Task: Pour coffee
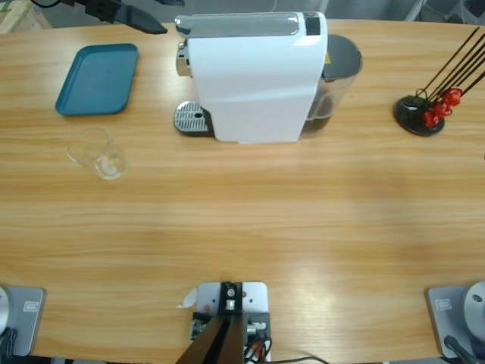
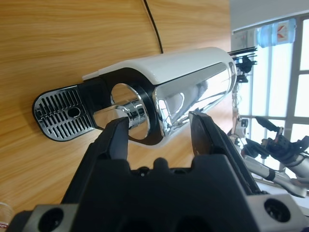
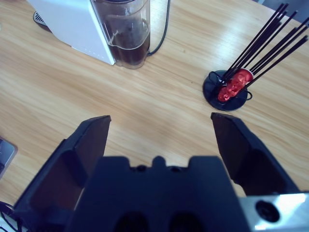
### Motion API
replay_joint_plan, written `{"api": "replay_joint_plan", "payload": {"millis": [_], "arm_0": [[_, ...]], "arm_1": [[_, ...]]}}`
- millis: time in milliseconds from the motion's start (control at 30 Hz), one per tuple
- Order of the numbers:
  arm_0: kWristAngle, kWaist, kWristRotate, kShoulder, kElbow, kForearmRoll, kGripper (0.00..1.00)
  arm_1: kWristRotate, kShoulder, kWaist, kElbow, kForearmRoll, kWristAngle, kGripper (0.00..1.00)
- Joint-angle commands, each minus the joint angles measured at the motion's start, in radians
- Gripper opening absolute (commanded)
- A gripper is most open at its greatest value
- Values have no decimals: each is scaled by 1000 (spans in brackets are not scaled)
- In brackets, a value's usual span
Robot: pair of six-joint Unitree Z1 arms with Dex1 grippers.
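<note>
Glass (image 1: 97,152): clear, apparently empty, on table (image 1: 242,243) left side, just near of blue tray (image 1: 98,79). Coffee machine (image 1: 254,76): white, far centre, drip grate (image 1: 190,118) facing left. Capsule stand (image 1: 419,114): far right, red capsules (image 3: 234,87) on black wire stems. Left gripper (image 2: 159,133): jaws open, pointing at machine's chrome spout (image 2: 128,116). Right gripper (image 3: 159,133): jaws wide open, holding nothing, above bare table.

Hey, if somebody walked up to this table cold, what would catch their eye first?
Most likely the big white coffee machine standing at the back middle of the wooden table, its metal drip grate poking out on one side. Next, the red capsules on a black wire stand near one end, and the blue tray with an empty clear glass beside it near the other.
</note>
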Motion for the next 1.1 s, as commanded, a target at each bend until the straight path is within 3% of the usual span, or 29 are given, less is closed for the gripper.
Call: {"api": "replay_joint_plan", "payload": {"millis": [33,533,667,700,767,1100], "arm_0": [[5,-2,3,62,-4,0,371],[-23,-7,3,71,-8,-9,344],[-24,-7,4,70,-11,-11,131],[-25,-7,5,71,-11,-11,127],[-26,-7,3,71,-11,-11,29],[-53,-7,6,73,-11,-28,16]], "arm_1": [[11,41,8,1,-1,-19,945],[10,46,8,-1,1,-19,945],[11,48,8,-1,1,-19,945],[10,47,8,-1,1,-19,945],[11,48,8,-2,1,-19,945],[11,51,8,-2,1,-19,945]]}}
